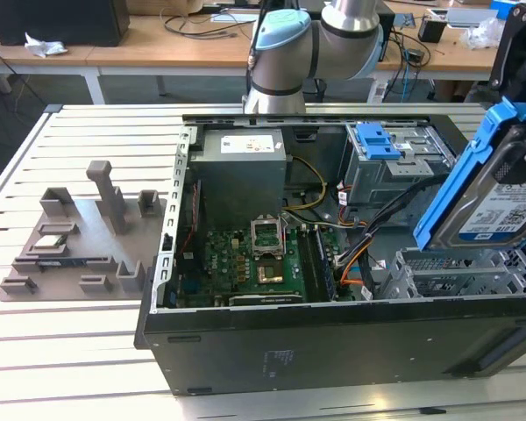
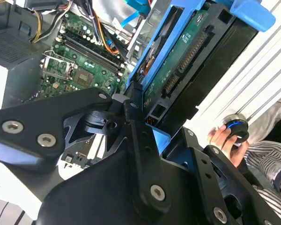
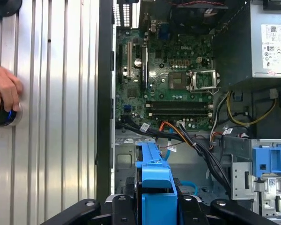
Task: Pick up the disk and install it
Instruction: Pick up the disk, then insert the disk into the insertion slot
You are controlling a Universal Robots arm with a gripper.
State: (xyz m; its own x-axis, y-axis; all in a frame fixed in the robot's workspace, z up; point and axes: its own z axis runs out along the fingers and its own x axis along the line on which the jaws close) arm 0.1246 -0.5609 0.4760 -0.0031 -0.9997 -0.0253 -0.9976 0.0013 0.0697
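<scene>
Blue-framed disk (image 1: 495,189) in pincer (image 3: 155,208) over PC (image 1: 333,342)

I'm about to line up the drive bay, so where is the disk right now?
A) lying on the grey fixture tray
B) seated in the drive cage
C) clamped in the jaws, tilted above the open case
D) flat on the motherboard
C: the disk is clamped between the jaws and held tilted above the open case at the exterior view's right.

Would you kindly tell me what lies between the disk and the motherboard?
Black and orange cables cross between the disk and motherboard, in the exterior view.
</scene>
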